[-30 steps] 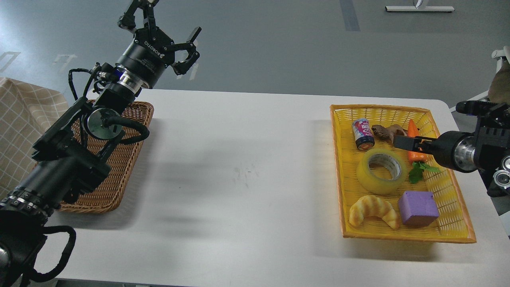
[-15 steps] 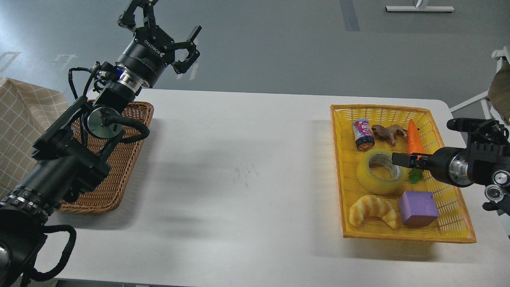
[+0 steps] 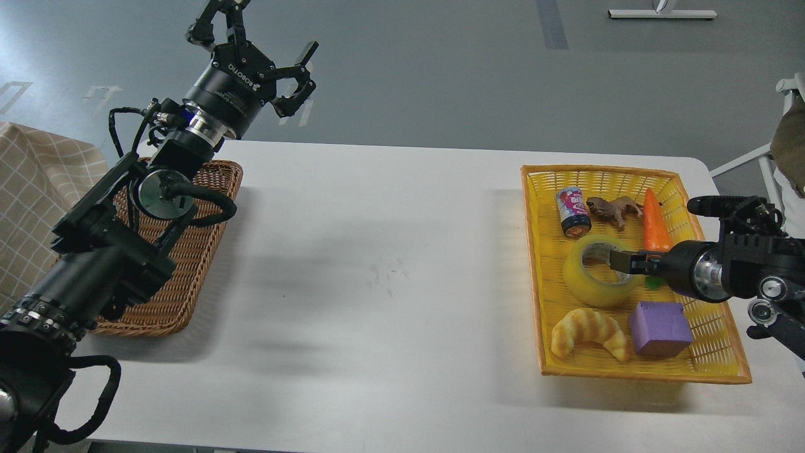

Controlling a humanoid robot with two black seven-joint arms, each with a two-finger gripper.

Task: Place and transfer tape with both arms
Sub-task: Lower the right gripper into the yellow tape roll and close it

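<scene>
R hand has come down and fwd over the last sec: it was up by the orange plastic carrot at the far side of the basket, now its tip sits at the near-right edge of the tape's core. Seen end-on and dark, so can't tell if the fingers are wide or narrow, or whether the tip is inside the hole or just above the rim. No grasp evident; roll lies where it lay. My read: approach phase of the pick, nearly done, closing on the roll's wall comes next.

L hand unchanged, raised high over the far-left of the bench, fingers spread wide, holding nothing. Likely waiting for the handover.

Task item: wide roll of translucent yellow packing tape w/ grey-white cardboard core, lying flat, hole up, mid of the shallow yellow woven-plastic basket on the R side of the white matte bench.

Materials/shapes:
- Tape: glossy, smooth, slightly see-thru ring; stiff core, prob. slippery outside.
- Small printed drink can, on its side, behind the tape.
- Brown toy animal, lumpy, beside the can.
- Carrot has green leaf bit peeking by the R wrist.
- Yellowish ridged croissant toy, curved, just in front of the tape.
- Purple cube, matte, rounded edges, near it.
- Brown wicker tray, coarse weave, L side, partly behind L arm.
</scene>
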